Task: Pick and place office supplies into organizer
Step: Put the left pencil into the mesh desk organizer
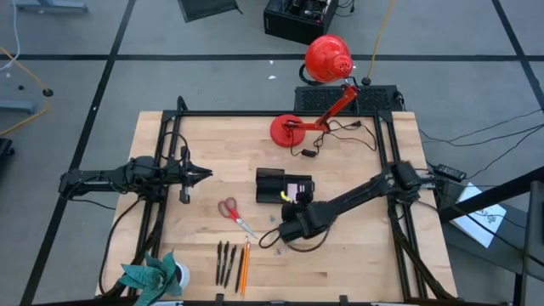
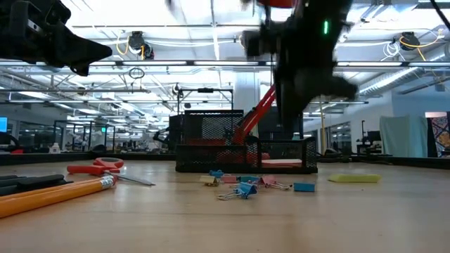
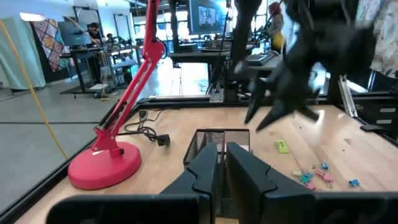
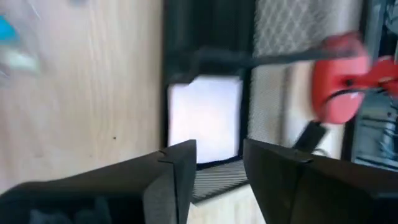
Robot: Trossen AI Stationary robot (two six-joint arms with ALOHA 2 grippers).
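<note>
Right gripper (image 4: 217, 165) hovers just beside the organizer (image 1: 272, 183), fingers spread with an empty gap, nothing held. A pale notepad (image 4: 205, 118) lies inside the organizer. Scissors (image 1: 234, 212), pens (image 1: 224, 262) and pencil (image 1: 244, 265) lie on the table near it. Left gripper (image 3: 221, 171) waits well apart, fingers nearly pressed together, empty.
</note>
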